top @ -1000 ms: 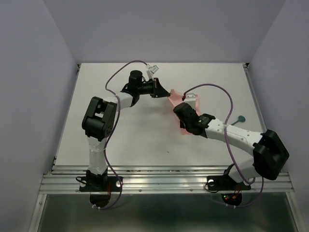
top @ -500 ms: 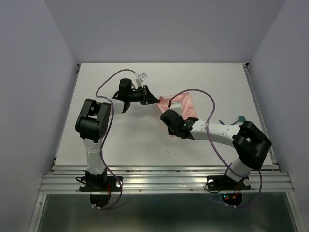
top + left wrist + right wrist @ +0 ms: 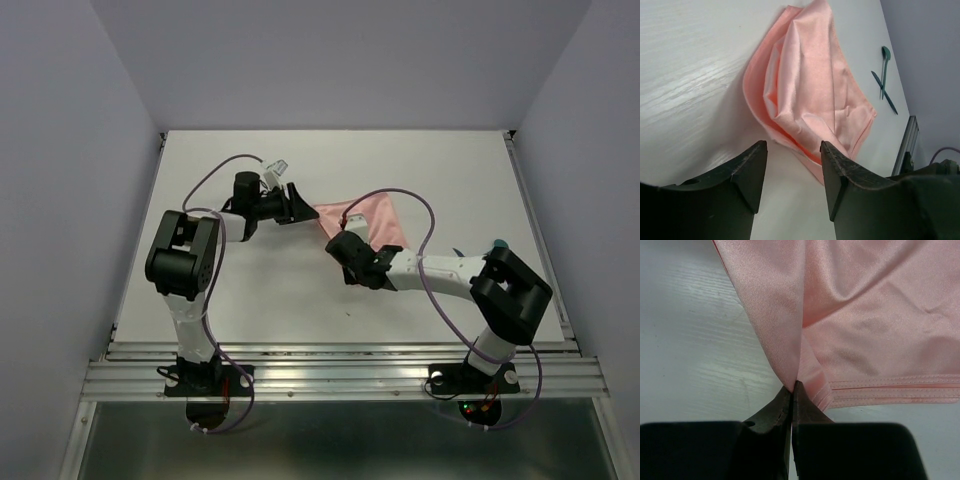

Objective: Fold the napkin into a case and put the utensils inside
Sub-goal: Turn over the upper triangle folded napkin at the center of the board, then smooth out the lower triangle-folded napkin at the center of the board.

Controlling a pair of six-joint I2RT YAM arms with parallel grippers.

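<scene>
- napkin (image 3: pixel 370 220): rumpled and part-folded, mid table (image 3: pixel 450 160), twd far right. Not a neat strip yet.
- R gripper (image 3: pixel 792 390): jaws pressed together, pinching the napkin's hemmed edge at its near-left end. Cloth fans away fwd from the tips.
- L gripper (image 3: pixel 792 150): jaws spread, nothing btwn them. Napkin just ahead of the tips, its left corner nearest.
- key relation: cloth lies btwn the 2 grippers, long axis approx left–right in top view. R has the grip, so a pull or fold prob. runs from there. L is free to re-pinch the left corner.
- utensils (image 3: pixel 884 75): two teal pcs right of the napkin, well apart from it, nr the table's right edge. R arm nearer.
- room: open surface left and near side of the cloth. Purple cable (image 3: pixel 400 195) loops over it, so poss. snag.
</scene>
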